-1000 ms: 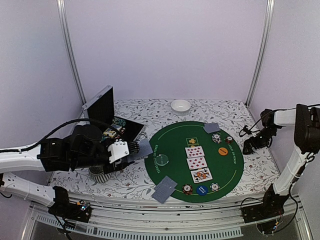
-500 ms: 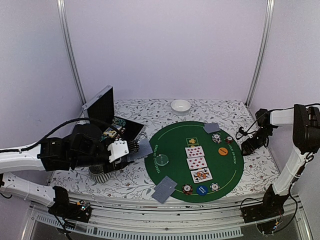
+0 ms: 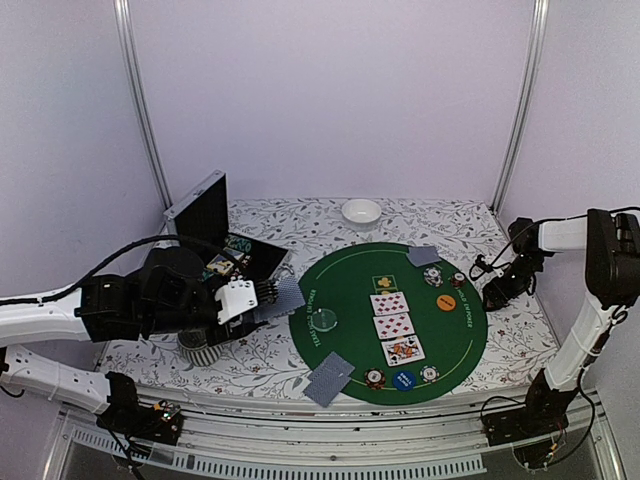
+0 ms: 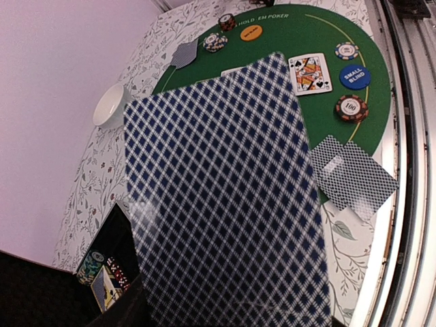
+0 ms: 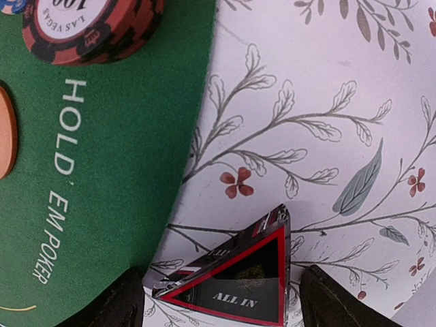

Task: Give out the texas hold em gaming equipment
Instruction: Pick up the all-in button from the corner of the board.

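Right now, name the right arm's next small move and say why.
Probably close the right gripper on the ALL IN marker. The marker lies flat on the floral cloth, just off the green mat, and sits between the gripper's open jaws, not yet gripped.

Pale lilac walls (image 3: pixel 330 100) and metal corner posts (image 3: pixel 140 110) enclose a floral-patterned table (image 3: pixel 480 225).
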